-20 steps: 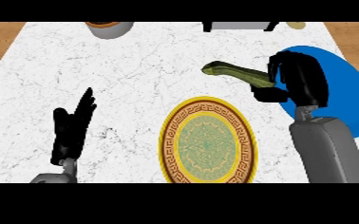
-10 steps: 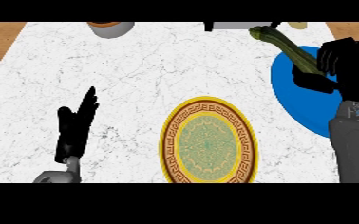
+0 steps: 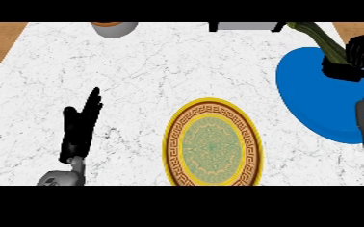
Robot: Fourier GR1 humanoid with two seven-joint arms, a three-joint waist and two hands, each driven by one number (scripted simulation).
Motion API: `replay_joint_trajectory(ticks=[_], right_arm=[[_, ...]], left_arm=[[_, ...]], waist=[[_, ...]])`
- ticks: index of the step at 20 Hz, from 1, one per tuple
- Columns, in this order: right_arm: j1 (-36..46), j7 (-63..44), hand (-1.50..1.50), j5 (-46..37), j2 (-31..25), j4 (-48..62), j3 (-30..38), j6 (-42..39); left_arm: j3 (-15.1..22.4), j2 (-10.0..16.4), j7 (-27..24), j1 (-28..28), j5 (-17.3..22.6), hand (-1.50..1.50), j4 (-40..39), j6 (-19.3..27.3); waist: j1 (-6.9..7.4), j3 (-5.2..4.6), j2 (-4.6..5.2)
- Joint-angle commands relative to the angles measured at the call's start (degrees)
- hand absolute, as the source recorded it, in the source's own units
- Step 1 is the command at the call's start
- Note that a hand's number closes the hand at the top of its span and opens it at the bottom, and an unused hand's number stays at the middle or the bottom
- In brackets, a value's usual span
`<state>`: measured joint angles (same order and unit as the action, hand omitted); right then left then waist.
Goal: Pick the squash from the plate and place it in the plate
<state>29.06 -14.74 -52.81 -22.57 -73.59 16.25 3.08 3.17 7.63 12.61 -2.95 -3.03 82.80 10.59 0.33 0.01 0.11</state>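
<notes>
The white marble bench [image 3: 177, 67] fills the view, and on it the largest thing is a blue plate [image 3: 313, 96], lying directly under and on the near side of the right hand [image 3: 347, 57] at the view's right edge. Next in size is a yellow plate with a patterned rim [image 3: 213, 144]. It sits well to the left of the right hand and nearer the robot, apart from the blue plate, and nothing lies on it. The right hand is clamped on the squash [image 3: 316, 34], a long green one whose free end sticks out from the hand up and to the left, past the blue plate's far rim. It appears to be off the plate and in the air. The left hand [image 3: 80, 125] rests open with its fingers up, far across the bench to the left. A small grey bowl [image 3: 113, 28] stands at the far edge, beyond the left hand. The pick looks done and the carry is the step in hand. The next move calls for bringing the squash over the blue plate's middle, lowering it, then opening the fingers.
</notes>
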Motion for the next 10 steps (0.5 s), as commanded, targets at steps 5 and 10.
replay_joint_trajectory(ticks=[5, 10], right_arm=[[2.48, 7.17, 1.5, 1.58, -4.76, 18.85, 2.37, -0.77], [6.79, 9.82, 1.5, 4.53, -5.52, 29.85, 2.61, -8.36]], left_arm=[[-0.9, 0.11, -0.83, 0.8, 0.6, 0.0, -0.29, -1.64], [-0.63, 0.46, 1.06, -1.52, -0.18, 0.0, 0.57, -1.64]], waist=[[0.32, 0.01, 0.12], [0.85, 0.05, 0.32]])
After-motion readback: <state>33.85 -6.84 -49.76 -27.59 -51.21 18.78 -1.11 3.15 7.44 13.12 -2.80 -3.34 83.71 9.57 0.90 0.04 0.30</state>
